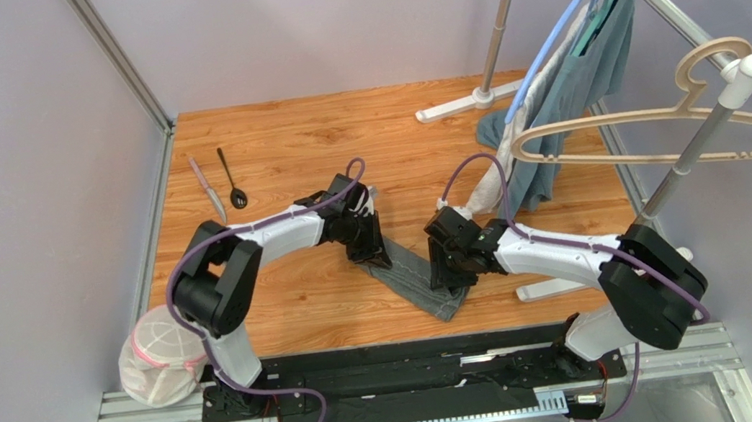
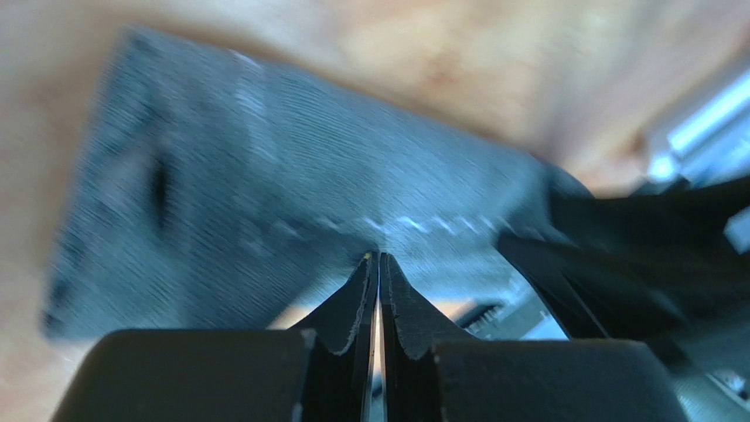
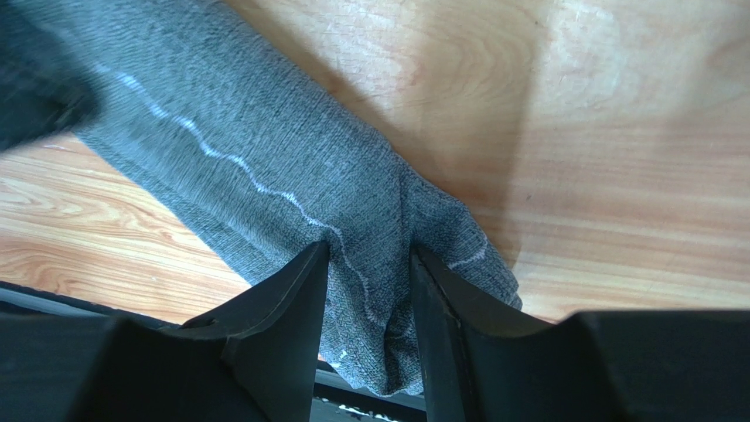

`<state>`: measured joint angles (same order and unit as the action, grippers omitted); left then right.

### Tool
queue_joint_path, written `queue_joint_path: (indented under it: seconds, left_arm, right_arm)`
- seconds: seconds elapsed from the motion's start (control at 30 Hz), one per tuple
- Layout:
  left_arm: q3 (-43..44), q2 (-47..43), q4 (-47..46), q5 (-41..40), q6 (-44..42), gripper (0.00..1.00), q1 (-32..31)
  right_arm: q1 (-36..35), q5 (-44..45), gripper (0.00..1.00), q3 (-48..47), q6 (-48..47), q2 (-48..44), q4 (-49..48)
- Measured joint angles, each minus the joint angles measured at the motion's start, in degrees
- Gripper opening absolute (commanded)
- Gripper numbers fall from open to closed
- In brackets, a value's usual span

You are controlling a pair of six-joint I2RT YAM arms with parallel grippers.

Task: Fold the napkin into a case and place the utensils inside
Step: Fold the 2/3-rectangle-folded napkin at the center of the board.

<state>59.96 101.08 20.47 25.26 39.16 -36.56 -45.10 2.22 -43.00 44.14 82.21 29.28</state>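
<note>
Your napkin (image 1: pixel 413 275) strip runs diagonally between both arms. The right end effector (image 3: pixel 368 257) clamps its near end. The left end effector (image 2: pixel 378 258), pinched shut, meets the far stitched edge.

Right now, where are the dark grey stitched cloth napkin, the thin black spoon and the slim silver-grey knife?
dark grey stitched cloth napkin (image 1: pixel 414 280): top view, middle of its folded strip.
thin black spoon (image 1: pixel 231 176): top view, mid-handle.
slim silver-grey knife (image 1: pixel 206 188): top view, middle of its length.

top external: high overhead from the near side, looking down | wrist views: close, oblique | shared: napkin (image 1: pixel 414 280)
</note>
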Motion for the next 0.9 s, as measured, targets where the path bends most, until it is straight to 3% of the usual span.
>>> queue_joint_path:
  seconds: [0.2,0.5,0.77,0.9]
  left_arm:
    - [6.7,7.1,2.7,-3.2,-1.7,0.1,1.1]
    - [13.9,4.5,6.7,-9.8,-7.5,0.18,1.6]
    - [-4.8,-14.1,2.0,-6.0,-1.4,0.13,-0.2]
    - [-13.1,-15.3,-3.9,-3.2,4.6,0.12,-2.8]
  right_arm:
    - [-3.2,1.1,0.44,0.7,1.7,-1.5,-3.4]
    - [-4.4,-3.3,0.56,-1.0,-2.1,1.8,-5.6]
    - [-6.1,-1.6,0.56,-9.3,-16.0,3.7,1.5]
    - [-7.3,0.0,0.56,-9.6,-19.9,4.4,4.3]
